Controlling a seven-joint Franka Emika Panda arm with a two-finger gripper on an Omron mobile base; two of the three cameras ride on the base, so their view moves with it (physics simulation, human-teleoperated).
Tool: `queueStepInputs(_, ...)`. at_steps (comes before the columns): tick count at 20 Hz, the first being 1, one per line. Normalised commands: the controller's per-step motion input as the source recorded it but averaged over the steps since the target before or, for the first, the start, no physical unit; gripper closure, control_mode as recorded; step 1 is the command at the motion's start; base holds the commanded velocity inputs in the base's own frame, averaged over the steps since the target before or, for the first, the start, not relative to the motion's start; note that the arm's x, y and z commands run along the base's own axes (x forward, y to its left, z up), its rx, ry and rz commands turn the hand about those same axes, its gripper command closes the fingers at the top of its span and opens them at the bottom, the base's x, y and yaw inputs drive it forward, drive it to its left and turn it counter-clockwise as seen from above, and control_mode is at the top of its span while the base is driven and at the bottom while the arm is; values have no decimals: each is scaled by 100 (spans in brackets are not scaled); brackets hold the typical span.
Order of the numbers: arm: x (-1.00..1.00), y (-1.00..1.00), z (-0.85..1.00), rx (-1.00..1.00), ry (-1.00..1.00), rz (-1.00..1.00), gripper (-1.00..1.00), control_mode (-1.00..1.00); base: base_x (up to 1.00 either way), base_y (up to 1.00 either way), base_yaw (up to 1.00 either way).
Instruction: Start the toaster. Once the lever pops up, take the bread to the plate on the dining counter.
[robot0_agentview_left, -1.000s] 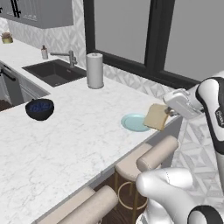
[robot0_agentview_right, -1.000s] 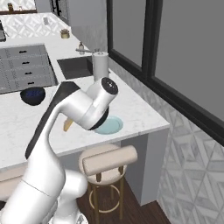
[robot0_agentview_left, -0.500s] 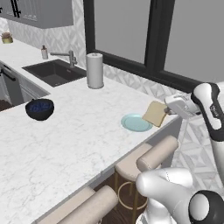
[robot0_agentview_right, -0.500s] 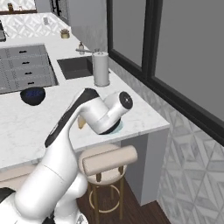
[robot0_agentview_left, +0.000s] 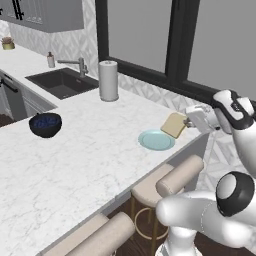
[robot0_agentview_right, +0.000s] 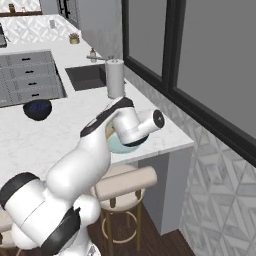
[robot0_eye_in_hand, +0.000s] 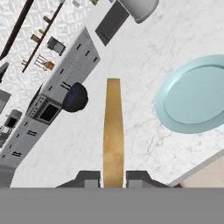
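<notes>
My gripper (robot0_agentview_left: 189, 121) is shut on the bread (robot0_agentview_left: 175, 125), a tan slice held tilted in the air just right of and above the plate (robot0_agentview_left: 156, 140). In the hand view the bread (robot0_eye_in_hand: 113, 131) shows edge-on, rising between the two fingertips (robot0_eye_in_hand: 87, 177) of the gripper (robot0_eye_in_hand: 113, 179). There the pale blue-green plate (robot0_eye_in_hand: 194, 94) lies to its right on the white marble dining counter (robot0_eye_in_hand: 144, 57). My arm covers most of the plate (robot0_agentview_right: 120, 146) in the right base view. The toaster is out of view.
A dark bowl of blueberries (robot0_agentview_left: 45, 124) sits at the counter's left. A paper towel roll (robot0_agentview_left: 108, 80) stands beside the sink (robot0_agentview_left: 62, 82). Beige stools (robot0_agentview_left: 170, 180) line the near edge of the dining counter (robot0_agentview_left: 90, 160). A window wall runs behind.
The gripper with the bread has crept a little left and up, closer to the plate. The wrist has turned and the forearm has swung, as the right base view shows.
</notes>
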Motion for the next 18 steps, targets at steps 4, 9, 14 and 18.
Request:
queueStepInputs(4, 55, -1, -38, 1, 7, 0, 100, -100, 0, 0, 0)
queueStepInputs(9, 45, 0, -43, 0, 3, 0, 100, -100, 0, 0, 0)
queueStepInputs(14, 32, 0, -52, 0, 0, 0, 100, -100, 0, 0, 0)
queueStepInputs(18, 34, 0, -46, 0, 0, 0, 100, -100, 0, 0, 0)
